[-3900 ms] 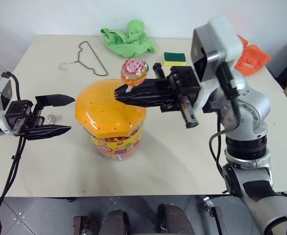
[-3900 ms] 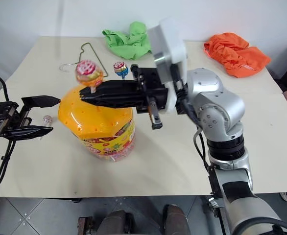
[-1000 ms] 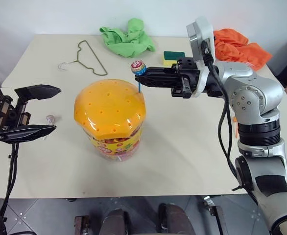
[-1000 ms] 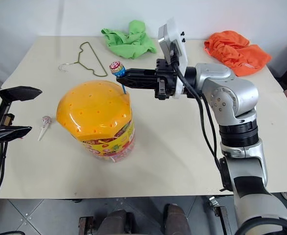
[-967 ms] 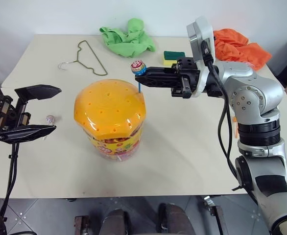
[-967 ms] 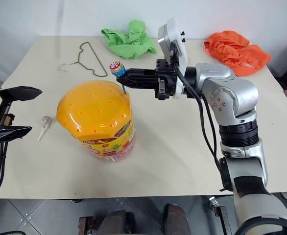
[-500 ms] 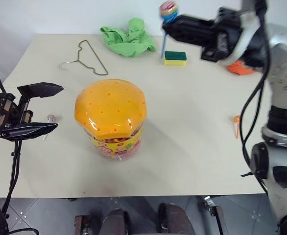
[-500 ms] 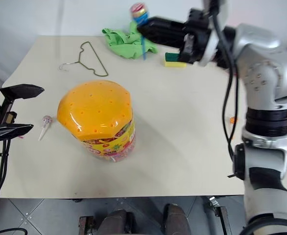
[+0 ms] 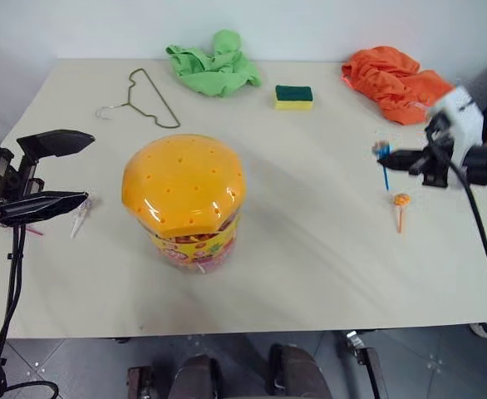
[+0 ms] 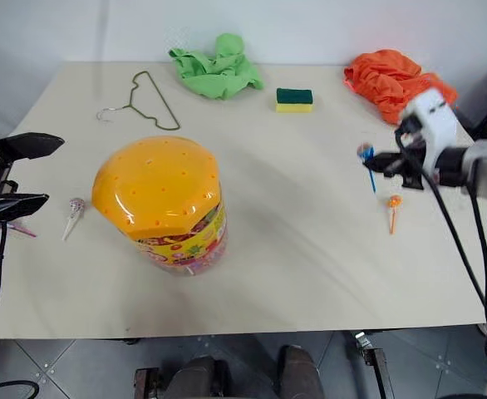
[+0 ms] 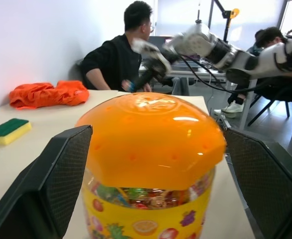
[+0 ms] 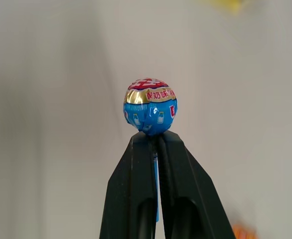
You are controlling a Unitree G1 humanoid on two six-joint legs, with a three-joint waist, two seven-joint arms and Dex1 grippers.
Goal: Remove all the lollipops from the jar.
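The jar [image 9: 185, 195], a clear tub with a domed orange lid, stands left of the table's middle. My right gripper [image 9: 384, 160] hovers over the table's right side, shut on the blue stick of a lollipop [image 9: 382, 150]. The right wrist view shows that lollipop's [image 12: 150, 105] blue and red head just past the closed fingers [image 12: 136, 164]. Another lollipop [image 9: 400, 202] with an orange stick lies on the table just below it. A third lollipop [image 9: 81, 218] lies left of the jar. My left gripper [image 9: 89, 168] stands open to the left of the jar, empty.
A green cloth [image 9: 214, 62], a wire hanger [image 9: 144, 98], a yellow-green sponge [image 9: 293, 96] and an orange cloth [image 9: 393, 75] lie along the far side. People [image 11: 118, 55] sit beyond the table's right end.
My right gripper has swung from beside the jar's top, up over the far side, then down to the table's right side, now holding the blue-stick lollipop. The left gripper has risen a little.
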